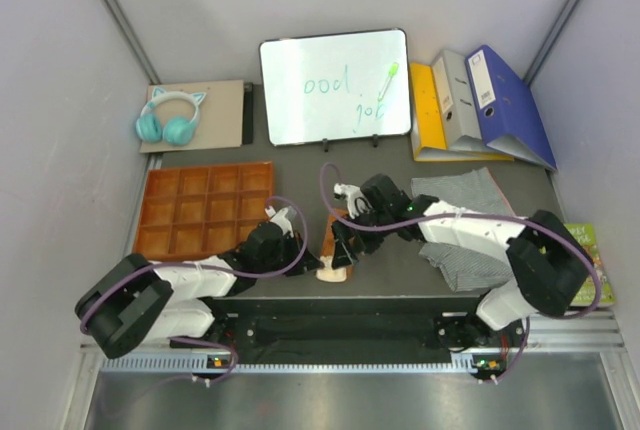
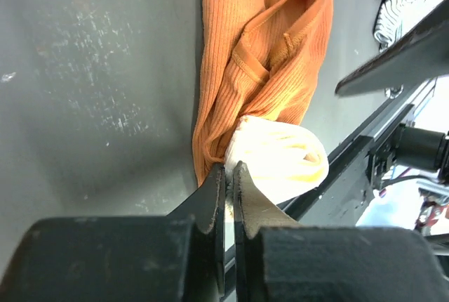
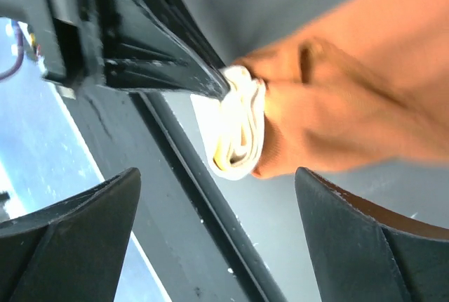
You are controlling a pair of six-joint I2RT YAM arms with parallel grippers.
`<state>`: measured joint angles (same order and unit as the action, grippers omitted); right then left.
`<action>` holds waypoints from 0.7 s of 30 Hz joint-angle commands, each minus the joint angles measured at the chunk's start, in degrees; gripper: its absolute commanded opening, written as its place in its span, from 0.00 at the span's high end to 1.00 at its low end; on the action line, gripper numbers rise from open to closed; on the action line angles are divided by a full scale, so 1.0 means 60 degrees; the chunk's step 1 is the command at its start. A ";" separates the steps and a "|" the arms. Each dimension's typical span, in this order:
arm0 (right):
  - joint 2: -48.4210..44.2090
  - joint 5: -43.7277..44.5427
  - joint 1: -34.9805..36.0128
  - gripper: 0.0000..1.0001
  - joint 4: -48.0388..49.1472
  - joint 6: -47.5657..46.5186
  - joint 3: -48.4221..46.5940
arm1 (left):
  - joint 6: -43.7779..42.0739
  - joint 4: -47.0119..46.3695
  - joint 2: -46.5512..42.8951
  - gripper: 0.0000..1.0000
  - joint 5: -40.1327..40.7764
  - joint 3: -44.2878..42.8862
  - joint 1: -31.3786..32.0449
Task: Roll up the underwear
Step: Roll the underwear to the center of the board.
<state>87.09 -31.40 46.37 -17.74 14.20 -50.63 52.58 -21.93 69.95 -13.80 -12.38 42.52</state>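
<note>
Rust-orange briefs (image 1: 336,237) partly rolled at cream waistband, near 6 o'clock edge of bench (image 1: 400,268), left claw (image 2: 228,173) closed, tips against roll, right claw (image 3: 217,175) wide open over it, striped boxer shorts (image 1: 462,192) at 3 o'clock

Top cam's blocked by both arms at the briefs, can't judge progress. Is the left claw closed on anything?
Observer: From its wrist camera the left claw is shut, tips at the edge of the cream waistband; whether cloth is pinched I can't tell.
Operator: Roll started?
Observer: Only the waistband end is curled up; the rest of the orange briefs lies unrolled.
Operator: And the other arm?
Observer: The right claw is wide open in its wrist view, a finger either side of the curl, not touching it.
</note>
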 commanded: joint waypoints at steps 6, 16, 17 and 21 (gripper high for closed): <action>-0.1272 0.1336 -0.0023 0.10 0.3947 0.3565 0.3354 | 0.0685 0.0594 0.0543 1.00 0.1011 -0.0207 -0.0012; -0.0600 0.1717 0.0166 0.15 0.5195 0.3918 0.3853 | 0.0978 0.0535 0.0558 1.00 0.0982 -0.0207 -0.0012; -0.0512 0.1790 0.0240 0.16 0.5212 0.3947 0.3839 | 0.0993 0.0521 0.0558 1.00 0.0997 -0.0207 -0.0012; -0.0014 0.2126 0.0665 0.24 0.5110 0.4021 0.3664 | 0.1081 0.0506 0.0543 1.00 0.0997 -0.0192 0.0003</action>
<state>83.46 -22.96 47.81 14.31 37.78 -28.95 59.13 -21.78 71.79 -12.82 -13.37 42.54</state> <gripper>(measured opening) 0.805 0.037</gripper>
